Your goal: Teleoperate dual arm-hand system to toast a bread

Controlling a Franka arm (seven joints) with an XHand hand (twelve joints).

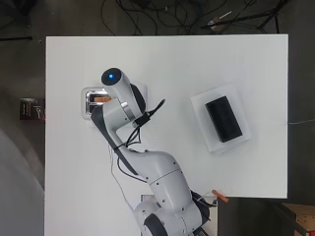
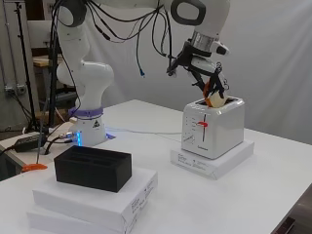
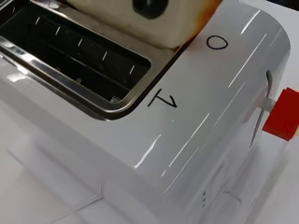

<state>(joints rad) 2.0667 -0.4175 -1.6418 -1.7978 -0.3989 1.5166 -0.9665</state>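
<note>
Bread (image 2: 215,101) sits partly lowered into the toaster (image 2: 214,127) near the table's (image 2: 273,195) far edge, hand (image 2: 207,78) pinching its top; the red lever (image 2: 202,125) looks unpressed, so seating and pressing probably remain

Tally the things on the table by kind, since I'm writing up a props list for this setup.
Toaster: 1
Bread slice, held in the hand over the toaster: 1
Black holder: 1
White boxes: 3, one under the toaster and a stack of two under the holder
Total: 6
</note>
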